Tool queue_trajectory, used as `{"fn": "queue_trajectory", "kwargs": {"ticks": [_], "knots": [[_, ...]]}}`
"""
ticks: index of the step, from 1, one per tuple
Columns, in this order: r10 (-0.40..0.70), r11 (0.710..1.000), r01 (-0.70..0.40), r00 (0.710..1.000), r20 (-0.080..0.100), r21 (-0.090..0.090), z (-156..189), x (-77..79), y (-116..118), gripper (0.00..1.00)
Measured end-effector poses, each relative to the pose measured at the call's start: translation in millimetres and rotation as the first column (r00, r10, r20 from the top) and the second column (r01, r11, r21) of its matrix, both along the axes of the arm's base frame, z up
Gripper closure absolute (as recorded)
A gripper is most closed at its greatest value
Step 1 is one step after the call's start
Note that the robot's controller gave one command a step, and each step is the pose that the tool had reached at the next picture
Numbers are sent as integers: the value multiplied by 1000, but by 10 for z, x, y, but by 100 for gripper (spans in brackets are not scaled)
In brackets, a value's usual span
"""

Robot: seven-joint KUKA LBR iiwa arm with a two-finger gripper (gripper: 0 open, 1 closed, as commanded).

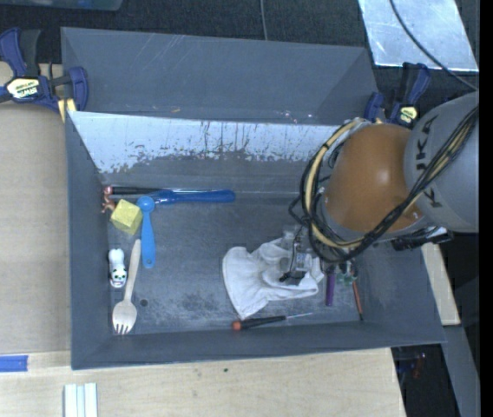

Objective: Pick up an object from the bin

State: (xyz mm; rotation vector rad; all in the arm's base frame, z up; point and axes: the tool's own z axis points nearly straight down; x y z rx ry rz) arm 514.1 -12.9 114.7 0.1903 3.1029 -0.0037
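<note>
The arm's rounded orange-brown cover point(366, 185), ringed by black and yellow cables point(316, 189), is seen closest to the lens, above the right part of the grey bin point(196, 248). The arm is brought in from the right edge and is bent steeply downward, so that the wrist is pointed at the bin floor. Below the cover, the gripper point(294, 268) is lowered onto the right portion of a crumpled white cloth point(245, 283), which is spread on the floor right of centre, towards the near wall. Whether the gripper is released or clenched on the cloth cannot be told, since its tip is largely masked by the wrist and the folds.

Just right of the cloth, a purple pen point(329, 290) and a thin red pencil point(357, 299) are laid side by side. A black stick with a red tip point(260, 322) is found along the near wall, just below the cloth. Well apart, at the left end, a yellow block point(126, 216), a blue spoon point(148, 240), a white fork point(126, 307) and a small white figure point(117, 268) are gathered.
</note>
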Motion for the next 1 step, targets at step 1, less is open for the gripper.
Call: {"fn": "queue_trajectory", "kwargs": {"ticks": [1], "knots": [[1,1000,-1,1000,6,0,92,20,-2,100]]}}
